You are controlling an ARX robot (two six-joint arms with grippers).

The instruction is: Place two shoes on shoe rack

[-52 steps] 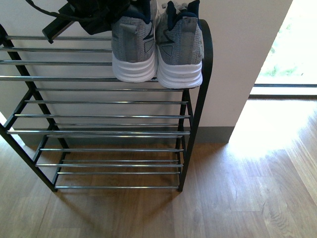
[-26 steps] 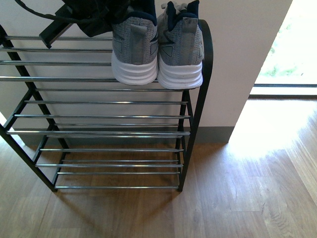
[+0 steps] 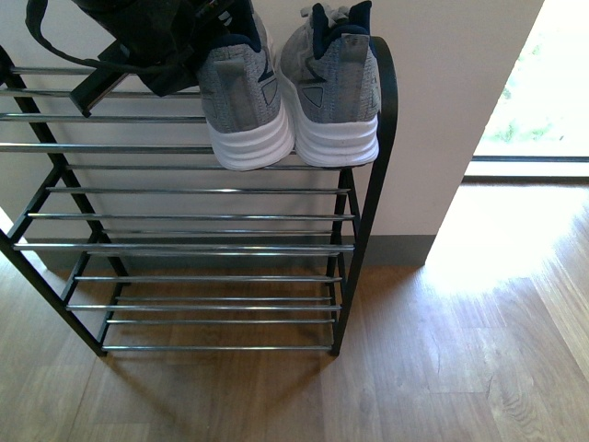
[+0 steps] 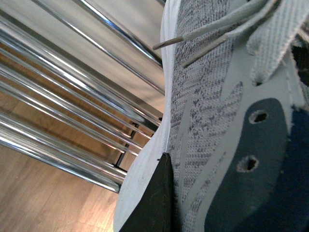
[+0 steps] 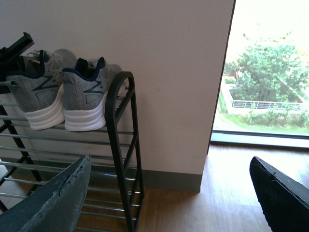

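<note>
Two grey knit sneakers with white soles stand heel-out on the top tier of the shoe rack (image 3: 368, 184), at its right end. My left gripper (image 3: 170, 41) is shut on the left sneaker (image 3: 241, 106), which is turned at an angle with its heel close to the right sneaker (image 3: 333, 92). In the left wrist view the held sneaker (image 4: 207, 111) fills the right half of the picture, with one black finger (image 4: 154, 203) pressed on its side above the chrome bars (image 4: 72, 92). My right gripper (image 5: 166, 198) is open and holds nothing. It is away from the rack (image 5: 123, 145), with both sneakers (image 5: 84, 94) in sight.
A white wall (image 3: 442, 110) stands right behind the rack. Lower tiers of chrome bars (image 3: 202, 244) run below the sneakers. Wooden floor (image 3: 442, 368) spreads to the right, toward a bright glass door (image 5: 265, 87).
The left sneaker has twisted in my left gripper; its heel now angles toward the right sneaker and sits slightly lower. The right sneaker has turned slightly.
</note>
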